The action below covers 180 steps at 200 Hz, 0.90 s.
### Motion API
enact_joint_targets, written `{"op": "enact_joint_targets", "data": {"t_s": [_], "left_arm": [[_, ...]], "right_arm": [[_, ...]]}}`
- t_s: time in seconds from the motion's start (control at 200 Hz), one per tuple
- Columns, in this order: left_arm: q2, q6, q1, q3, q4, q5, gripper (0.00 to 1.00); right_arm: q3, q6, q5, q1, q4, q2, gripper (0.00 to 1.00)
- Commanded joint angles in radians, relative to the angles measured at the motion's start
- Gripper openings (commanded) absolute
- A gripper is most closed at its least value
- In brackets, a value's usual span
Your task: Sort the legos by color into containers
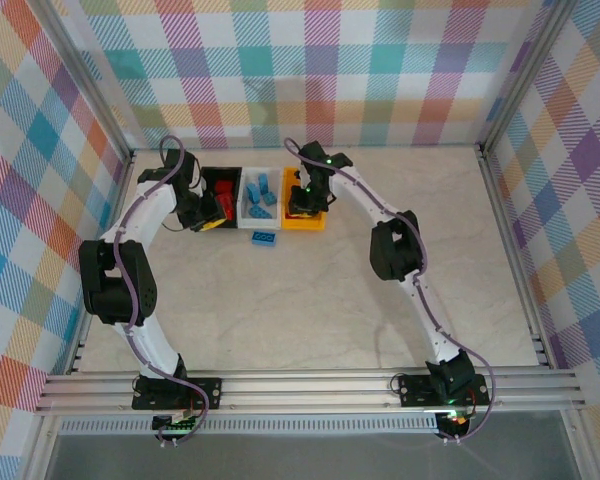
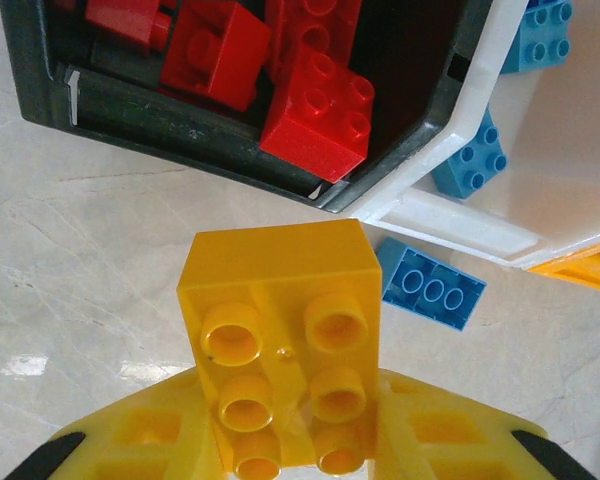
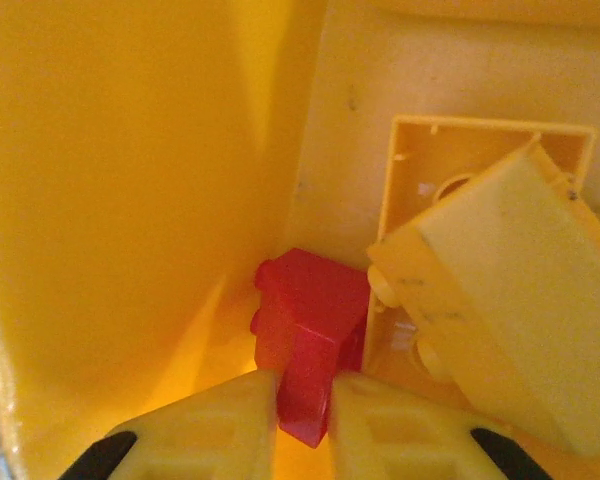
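Left arm (image 1: 140,215) reaches far with its elbow bent out left. The left pincer (image 2: 288,400) hangs over the worktop (image 2: 90,290), just near of the black bin (image 2: 160,115). It is pinching a yellow brick (image 2: 275,290) by its sides. The brick is glossy plastic, two columns of hollow round studs facing the wrist camera, flat face toward the bin.

Bins sit in a row at the far left-centre of the worktop, black, white, yellow-orange from left to right, and the black and white ones touch. The black bin holds shiny red bricks (image 2: 315,110). The white bin (image 2: 460,215) holds blue bricks (image 2: 470,165). One loose blue brick (image 2: 432,292) lies on the worktop just near of the white bin, its face showing three rings. The worktop is a pale marble-look sheet.

Right arm (image 1: 395,245) bends at the elbow and reaches far-left, wrist dropped into the yellow-orange bin (image 3: 100,200). The right pincer (image 3: 302,385) is closed on a small red brick (image 3: 310,310) low in the bin beside the smooth left wall. Yellow bricks (image 3: 500,300) lie tilted just right of it, touching it, and one shows its hollow underside.

Pincer fingers (image 3: 220,420) are yellow plastic with moulded pockets.
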Motion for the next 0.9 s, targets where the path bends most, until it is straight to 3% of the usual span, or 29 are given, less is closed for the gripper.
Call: {"op": "enact_joint_targets", "data": {"t_s": [0.0,0.22,0.525,0.755,0.895], "left_arm": [[0.008,-0.001,0.017,0.038,-0.033,-0.040,0.25],[0.029,-0.013,0.036,0.079,-0.024,-0.045,0.25],[0.040,-0.037,0.031,0.102,-0.004,-0.013,0.24],[0.052,-0.039,0.016,0.111,-0.001,-0.005,0.24],[0.068,-0.040,-0.001,0.129,-0.006,-0.001,0.24]], "right_arm": [[0.022,-0.080,0.092,0.009,-0.145,0.097,0.17],[-0.100,-0.095,0.129,0.007,-0.069,-0.020,0.11],[-0.453,-0.056,0.096,-0.023,0.174,-0.319,0.06],[-0.627,-0.064,0.091,-0.068,0.202,-0.450,0.05],[-0.646,-0.045,0.067,-0.072,0.213,-0.473,0.07]]}}
